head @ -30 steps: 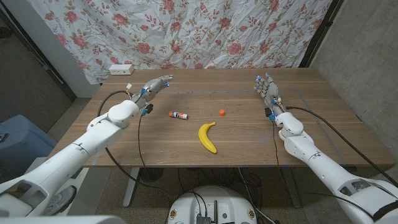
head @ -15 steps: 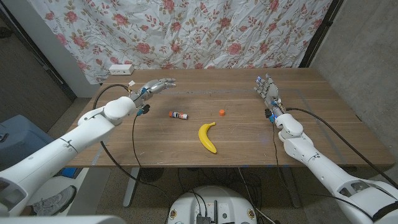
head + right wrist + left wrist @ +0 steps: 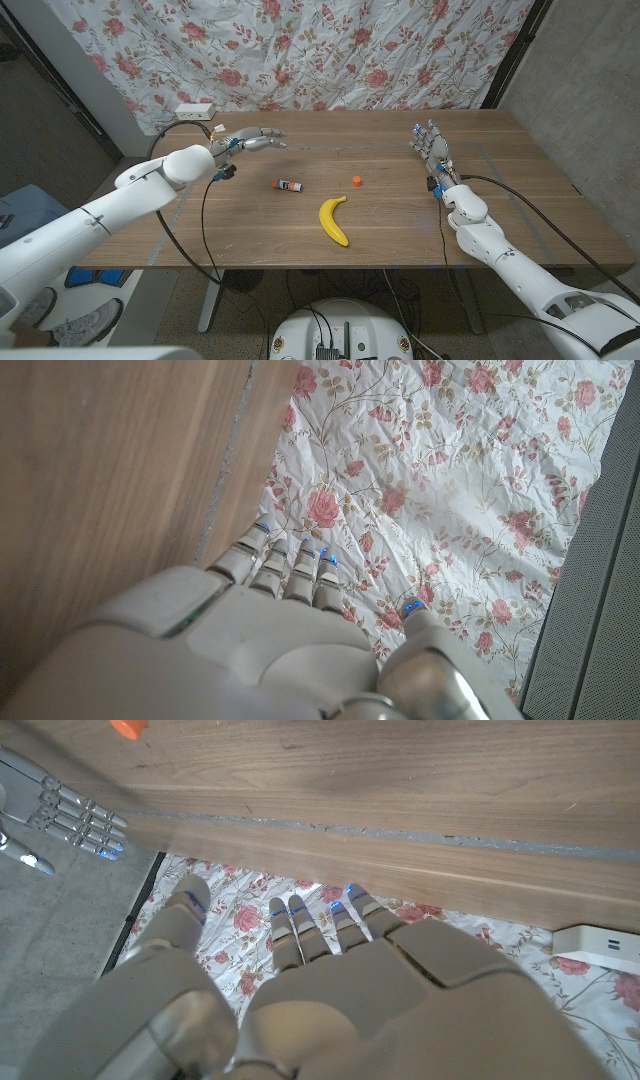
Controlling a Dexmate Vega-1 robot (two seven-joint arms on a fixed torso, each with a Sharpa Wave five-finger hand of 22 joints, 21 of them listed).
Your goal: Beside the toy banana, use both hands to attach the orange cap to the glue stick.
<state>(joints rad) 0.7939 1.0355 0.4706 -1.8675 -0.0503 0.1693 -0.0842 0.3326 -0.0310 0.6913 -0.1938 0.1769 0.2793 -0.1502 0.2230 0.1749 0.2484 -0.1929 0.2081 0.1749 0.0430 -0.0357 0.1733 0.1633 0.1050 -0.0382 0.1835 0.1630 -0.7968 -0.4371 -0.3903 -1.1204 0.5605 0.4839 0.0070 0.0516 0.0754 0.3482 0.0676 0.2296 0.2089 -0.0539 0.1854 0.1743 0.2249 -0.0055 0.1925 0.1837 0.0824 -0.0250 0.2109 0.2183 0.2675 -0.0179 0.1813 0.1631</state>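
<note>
The left hand [image 3: 253, 139] is held above the far left of the bench [image 3: 400, 230], fingers spread, nothing gripped. The right hand [image 3: 431, 146] is raised at the far right, fingers apart and empty. Between them lie the glue stick [image 3: 288, 185] and orange cap [image 3: 357, 181], apart, with the toy banana [image 3: 334, 220] nearer the robot.

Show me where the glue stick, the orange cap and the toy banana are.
glue stick [image 3: 288, 185], head view, middle of its tube.
orange cap [image 3: 357, 181], head view, its top.
toy banana [image 3: 333, 221], head view, middle of its curve.
</note>
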